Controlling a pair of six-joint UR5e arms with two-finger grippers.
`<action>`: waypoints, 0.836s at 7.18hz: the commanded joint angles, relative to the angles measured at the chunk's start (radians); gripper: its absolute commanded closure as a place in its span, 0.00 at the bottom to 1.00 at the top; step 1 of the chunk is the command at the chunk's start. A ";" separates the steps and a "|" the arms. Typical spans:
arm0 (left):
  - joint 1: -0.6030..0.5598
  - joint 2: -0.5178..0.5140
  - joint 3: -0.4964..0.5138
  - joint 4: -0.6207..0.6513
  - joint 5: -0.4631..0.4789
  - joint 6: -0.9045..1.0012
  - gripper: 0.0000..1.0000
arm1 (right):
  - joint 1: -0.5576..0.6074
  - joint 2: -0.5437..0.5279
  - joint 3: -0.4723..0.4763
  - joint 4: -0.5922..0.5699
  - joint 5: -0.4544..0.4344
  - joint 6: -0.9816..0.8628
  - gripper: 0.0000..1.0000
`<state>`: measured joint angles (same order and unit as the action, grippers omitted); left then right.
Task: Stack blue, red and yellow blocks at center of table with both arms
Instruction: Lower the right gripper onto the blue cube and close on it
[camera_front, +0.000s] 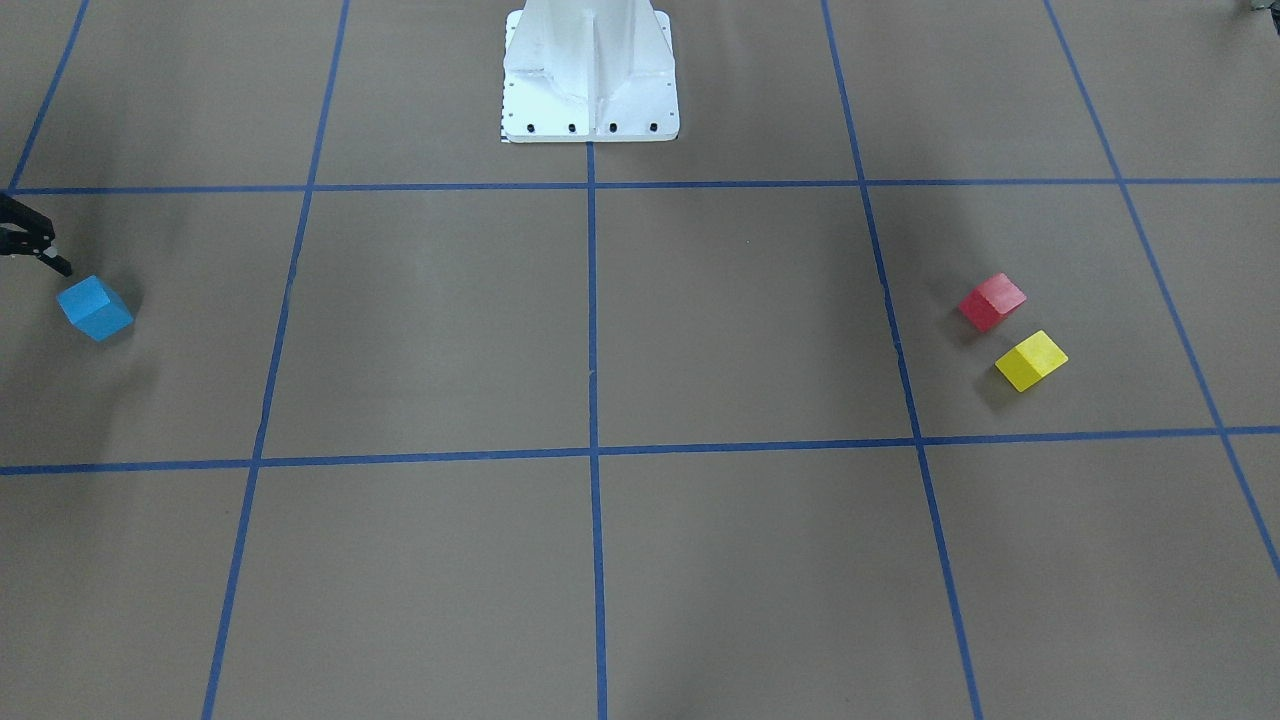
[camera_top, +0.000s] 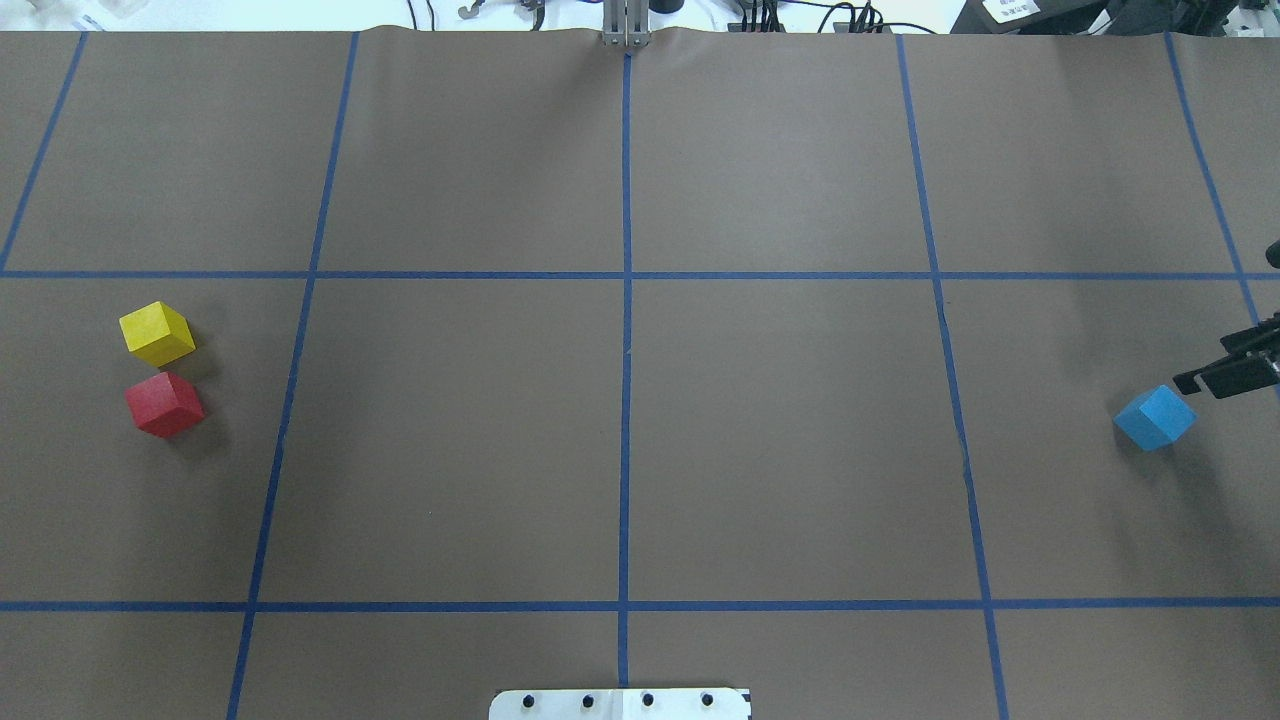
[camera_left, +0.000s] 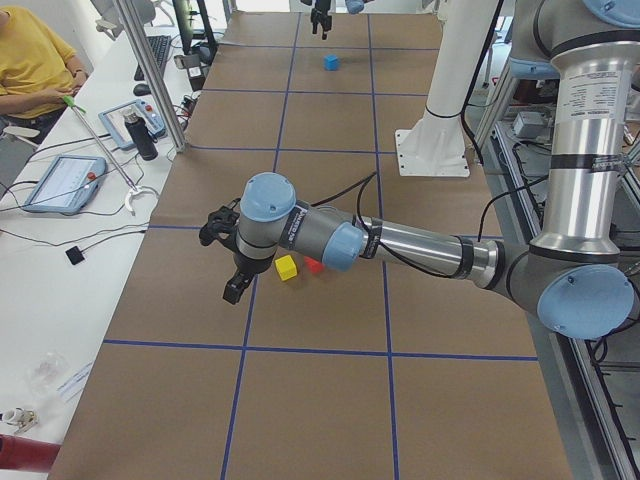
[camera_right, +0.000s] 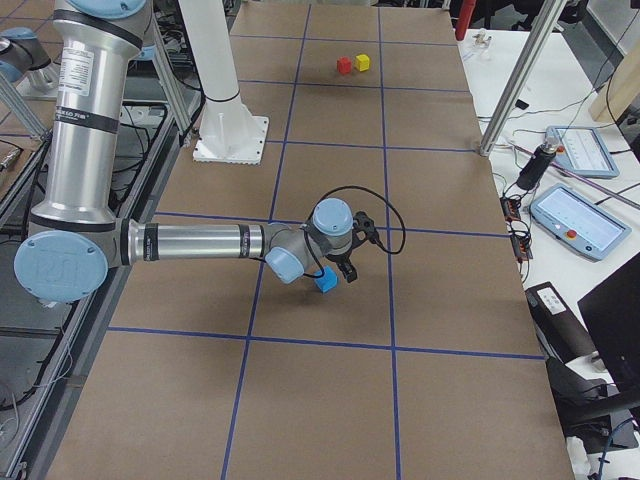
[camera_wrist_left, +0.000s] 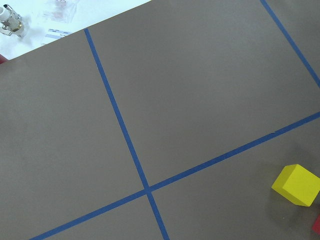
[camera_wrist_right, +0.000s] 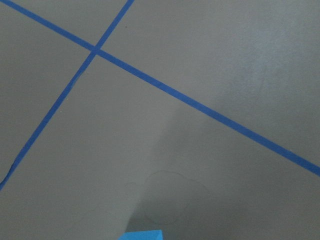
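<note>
One blue block (camera_top: 1155, 417) beside right hand (camera_top: 1205, 364), spread and empty, left hand (camera_left: 233, 285) near yellow block (camera_left: 287, 267), its opening unclear

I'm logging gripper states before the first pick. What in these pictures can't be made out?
Right gripper: cut off by the overhead view's right edge and the front view's left edge; open or shut unclear.
Left gripper: seen only in the left side view.
Blue block: all but a sliver cut off by the right wrist view's bottom edge.
Red block: only a corner at the left wrist view's right edge.
</note>
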<state>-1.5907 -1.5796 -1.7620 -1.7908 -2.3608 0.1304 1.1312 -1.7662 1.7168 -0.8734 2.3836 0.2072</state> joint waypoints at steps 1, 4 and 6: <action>0.000 0.000 -0.001 -0.007 0.000 0.000 0.00 | -0.063 -0.022 -0.011 0.007 -0.023 0.036 0.00; 0.000 0.001 0.001 -0.019 0.000 0.000 0.00 | -0.111 -0.015 -0.060 0.007 -0.064 0.043 0.00; 0.000 0.001 0.001 -0.019 0.000 0.000 0.00 | -0.148 -0.012 -0.081 0.007 -0.075 0.043 0.00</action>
<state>-1.5907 -1.5785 -1.7608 -1.8099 -2.3608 0.1304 1.0067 -1.7793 1.6490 -0.8667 2.3185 0.2499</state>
